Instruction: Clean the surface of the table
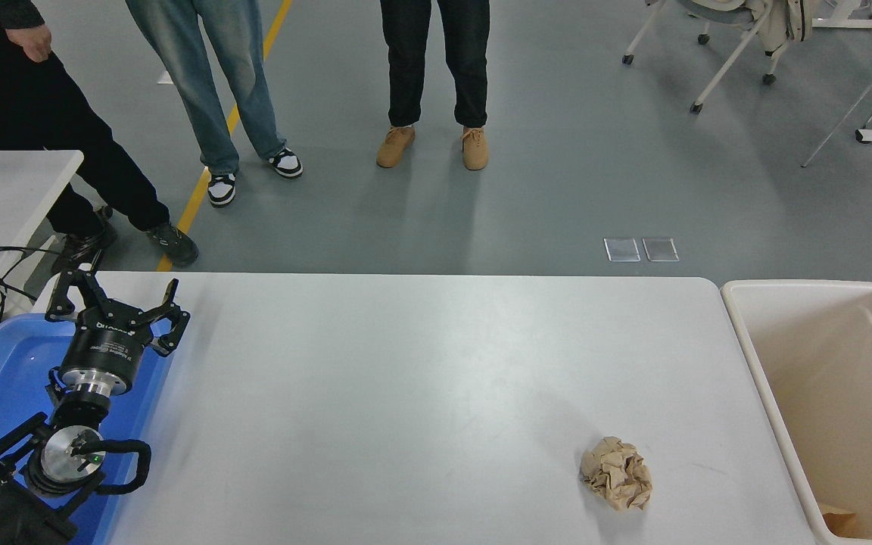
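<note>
The white table surface (421,363) fills the middle of the head view. A crumpled ball of brown paper (617,473) lies on it near the front right. My left gripper (114,299) is parked at the lower left over the table's left edge, open and empty. My right arm and gripper are out of view.
A beige bin (754,356) stands at the table's right end with a scrap of brown paper (841,521) in its bottom. A blue bin (4,371) sits under my left arm. Three people stand beyond the far side. A smaller white table (4,189) with cables is at the left.
</note>
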Motion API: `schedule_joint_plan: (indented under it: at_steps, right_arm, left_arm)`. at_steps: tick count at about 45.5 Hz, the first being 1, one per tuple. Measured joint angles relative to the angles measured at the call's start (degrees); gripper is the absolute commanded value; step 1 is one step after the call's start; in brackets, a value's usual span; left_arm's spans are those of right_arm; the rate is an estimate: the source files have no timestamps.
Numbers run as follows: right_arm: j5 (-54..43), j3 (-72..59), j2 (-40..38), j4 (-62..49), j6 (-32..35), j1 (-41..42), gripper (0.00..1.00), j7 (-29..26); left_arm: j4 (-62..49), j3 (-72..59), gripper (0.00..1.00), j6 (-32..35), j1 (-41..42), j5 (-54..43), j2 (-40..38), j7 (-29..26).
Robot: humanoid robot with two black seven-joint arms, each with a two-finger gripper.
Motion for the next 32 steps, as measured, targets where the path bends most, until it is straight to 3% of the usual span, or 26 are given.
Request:
schedule_joint_plan:
  at_steps: [15, 32]
  right_arm:
    - [0.06, 7.15, -4.65, 3.81, 7.28, 0.70, 0.98, 0.25]
    - [-4.89, 17.54, -12.55, 20.30, 9.13, -0.66, 0.99, 0.95]
  left_arm:
    - [0.00, 0.00, 0.99, 0.00, 0.00, 0.01, -0.01, 0.00]
    - [0.00, 0.00, 0.99, 0.00, 0.01, 0.02, -0.01, 0.00]
